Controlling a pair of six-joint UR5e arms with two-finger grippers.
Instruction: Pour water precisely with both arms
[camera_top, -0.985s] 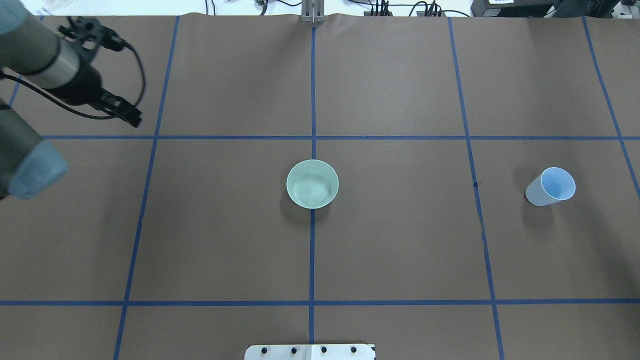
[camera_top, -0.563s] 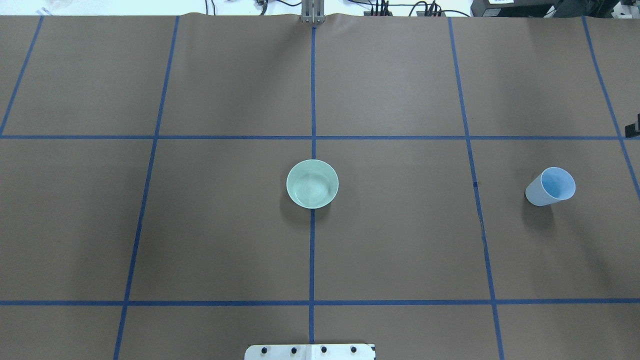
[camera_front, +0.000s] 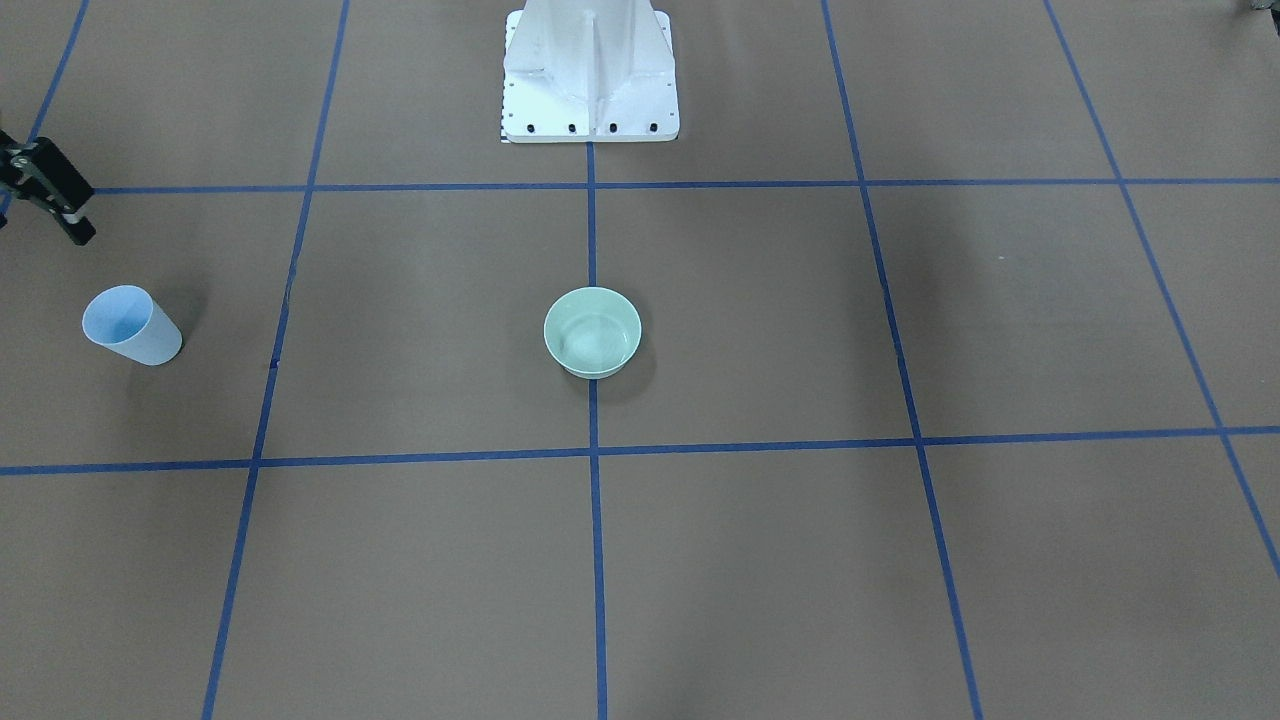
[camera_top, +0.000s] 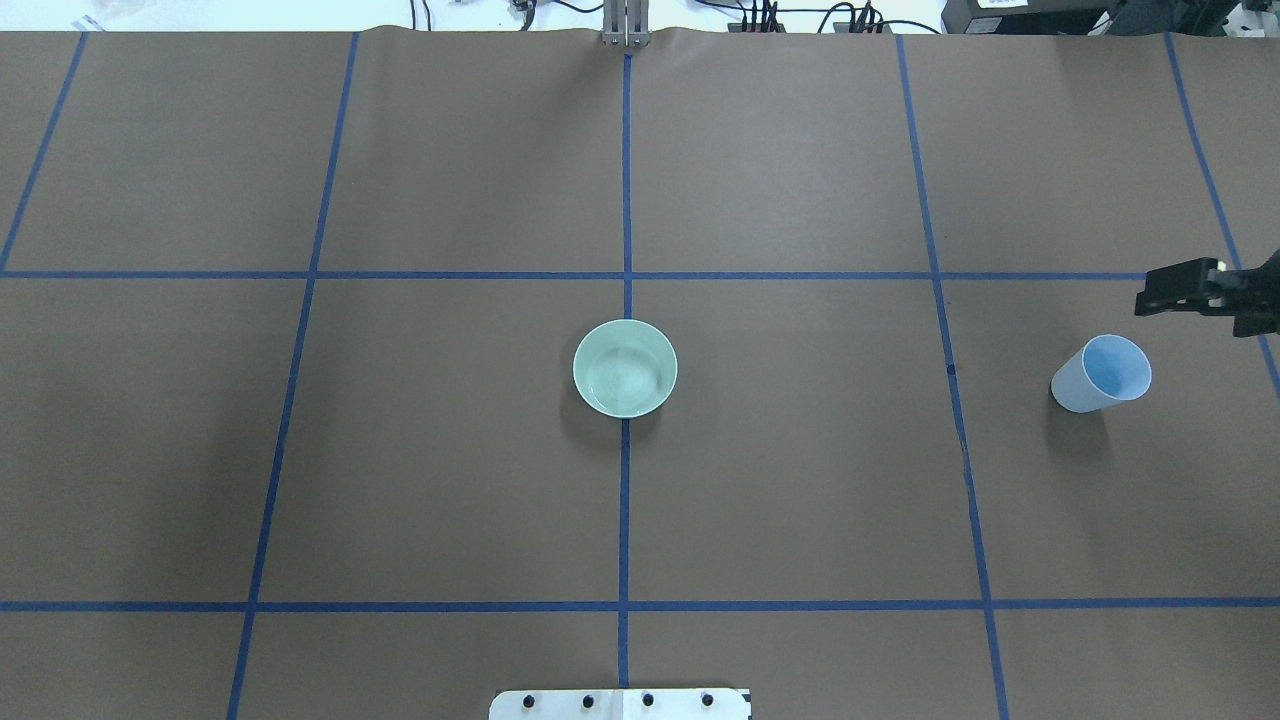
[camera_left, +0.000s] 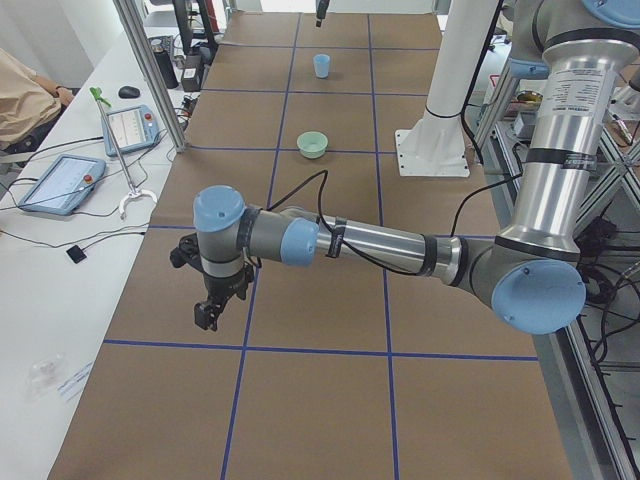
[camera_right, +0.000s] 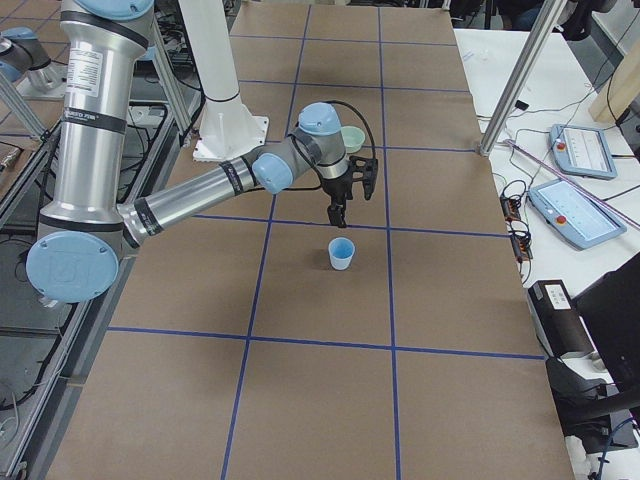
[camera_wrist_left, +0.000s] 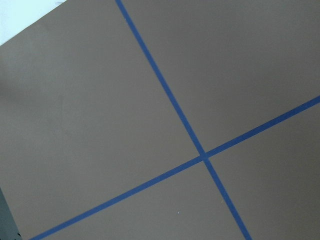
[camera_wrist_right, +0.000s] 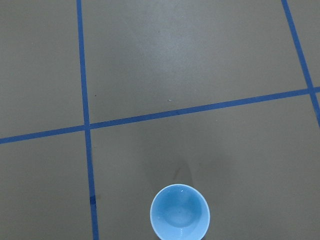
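Hovering just beyond pale blue cup (camera_top: 1102, 374), right pincer (camera_top: 1148, 300) not touching it; wide open. No water shows inside cup, upright on counter (camera_top: 800, 480). Left pincer (camera_left: 207, 318) well apart at counter's other end, likewise open.

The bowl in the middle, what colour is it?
The bowl is plain pale green; the overhead view shows it best.
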